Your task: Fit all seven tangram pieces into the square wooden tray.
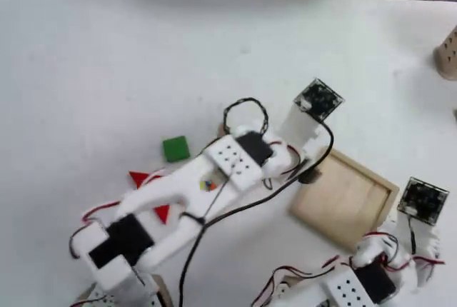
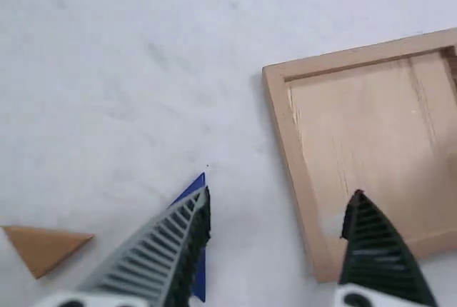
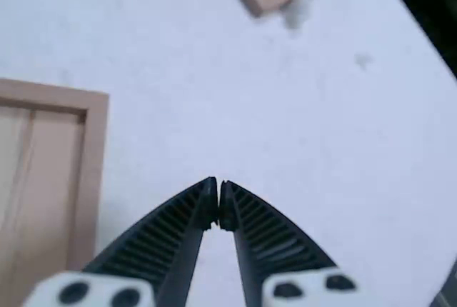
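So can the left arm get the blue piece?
Probably yes. The left gripper is open, one finger right over the blue piece, which lies flat on the bare table beside the wooden tray, with nothing on top of it.

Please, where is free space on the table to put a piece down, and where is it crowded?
Free: inside the tray, and the table beyond the green square. Crowded: at a tray corner, with the open left gripper, a blue piece and a tan triangle.
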Robot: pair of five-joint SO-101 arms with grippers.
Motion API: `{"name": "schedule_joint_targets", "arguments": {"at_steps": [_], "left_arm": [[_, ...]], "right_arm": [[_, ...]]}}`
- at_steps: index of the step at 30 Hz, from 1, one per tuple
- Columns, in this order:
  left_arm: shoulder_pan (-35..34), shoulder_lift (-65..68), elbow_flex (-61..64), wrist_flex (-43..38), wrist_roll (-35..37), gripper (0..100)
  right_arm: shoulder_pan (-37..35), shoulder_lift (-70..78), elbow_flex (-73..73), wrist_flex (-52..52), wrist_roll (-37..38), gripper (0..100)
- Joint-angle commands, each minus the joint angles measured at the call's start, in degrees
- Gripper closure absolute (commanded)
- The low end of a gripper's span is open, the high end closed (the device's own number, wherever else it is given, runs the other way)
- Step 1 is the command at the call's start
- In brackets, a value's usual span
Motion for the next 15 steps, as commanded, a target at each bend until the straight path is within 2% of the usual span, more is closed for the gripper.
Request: {"name": "schedule_joint_targets", "arguments": {"at_steps": [1,6,15], "left_arm": [[0.6,6.8,-6.9,-1.8,0.7,70],[-0.2,13.0,-10.3,-1.5,0.6,70],[1.9,15.1,-11.2,-2.7,0.5,70]], "right_arm": [[1.5,0.7,0.8,-3.2,3.1,98.1],[-1.8,0.7,-2.5,3.6,3.3,98.1],[-2.3,1.2,-19.4,16.7,2.8,98.1]]}}
